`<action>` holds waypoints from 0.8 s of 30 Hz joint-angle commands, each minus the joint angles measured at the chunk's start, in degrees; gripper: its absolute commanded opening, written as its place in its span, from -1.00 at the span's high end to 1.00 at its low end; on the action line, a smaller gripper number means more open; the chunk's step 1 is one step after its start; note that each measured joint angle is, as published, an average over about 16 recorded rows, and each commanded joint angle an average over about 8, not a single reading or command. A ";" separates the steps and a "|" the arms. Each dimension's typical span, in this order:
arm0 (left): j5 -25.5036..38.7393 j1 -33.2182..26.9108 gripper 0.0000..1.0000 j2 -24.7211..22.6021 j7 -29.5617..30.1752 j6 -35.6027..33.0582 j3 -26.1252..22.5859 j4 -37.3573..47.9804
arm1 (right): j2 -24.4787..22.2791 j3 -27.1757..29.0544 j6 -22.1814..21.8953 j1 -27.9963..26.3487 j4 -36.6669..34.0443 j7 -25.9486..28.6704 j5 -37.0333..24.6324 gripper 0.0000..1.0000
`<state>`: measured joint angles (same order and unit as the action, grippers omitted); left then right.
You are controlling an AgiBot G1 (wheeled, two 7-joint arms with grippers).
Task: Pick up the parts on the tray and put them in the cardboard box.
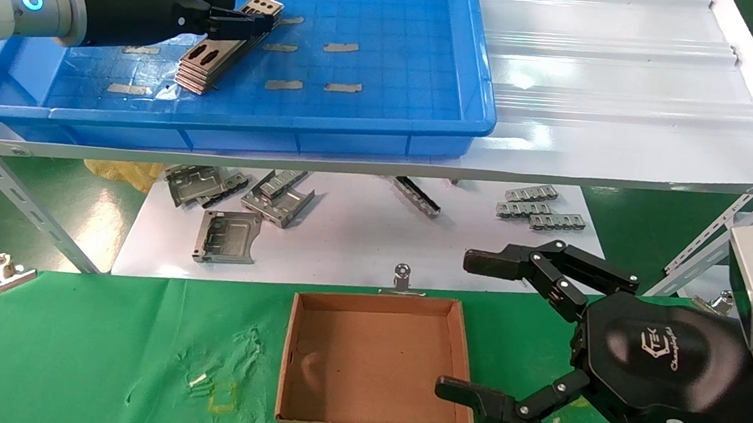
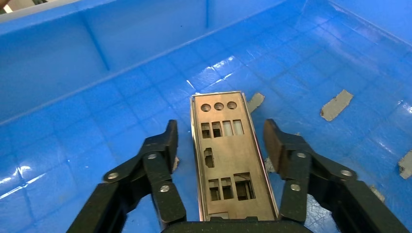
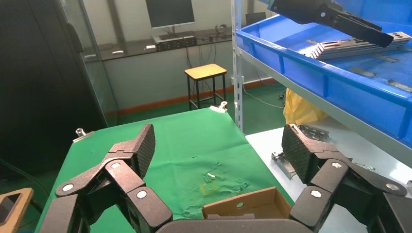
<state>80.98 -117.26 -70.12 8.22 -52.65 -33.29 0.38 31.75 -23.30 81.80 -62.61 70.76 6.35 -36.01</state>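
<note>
Several thin silver-grey plates lie stacked [image 1: 207, 64] in the left part of the blue tray [image 1: 288, 125]. My left gripper [image 1: 251, 20] is open low over the stack's far end. In the left wrist view the top plate [image 2: 228, 162] lies between the spread fingers [image 2: 167, 145], with a gap on each side. The brown cardboard box [image 1: 369, 368] sits empty on the green cloth. My right gripper [image 1: 462, 324] is open beside the box's right wall and holds nothing. The box edge [image 3: 243, 206] shows below its fingers [image 3: 143, 143].
Strips of grey tape [image 1: 283, 84] lie on the tray floor. The tray sits on a shelf of white corrugated sheet [image 1: 620, 69]. Below it, bent brackets [image 1: 228, 236] and notched strips [image 1: 533, 208] lie on a white sheet. Metal clips [image 1: 402, 276] hold the green cloth [image 1: 98, 351].
</note>
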 commanded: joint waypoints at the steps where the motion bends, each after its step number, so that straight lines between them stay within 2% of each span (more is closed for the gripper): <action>1: -0.01 0.04 1.00 0.03 0.17 -0.15 0.01 0.03 | 0.00 0.00 0.00 0.00 0.00 0.00 0.00 -1.00; 24: 0.22 -0.73 1.00 0.19 0.04 -0.16 -0.15 -0.19 | 0.00 0.00 0.00 0.00 0.00 0.00 0.00 -1.00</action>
<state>81.25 -117.99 -69.94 8.33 -52.79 -33.47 0.19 31.75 -23.30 81.80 -62.61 70.76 6.35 -36.01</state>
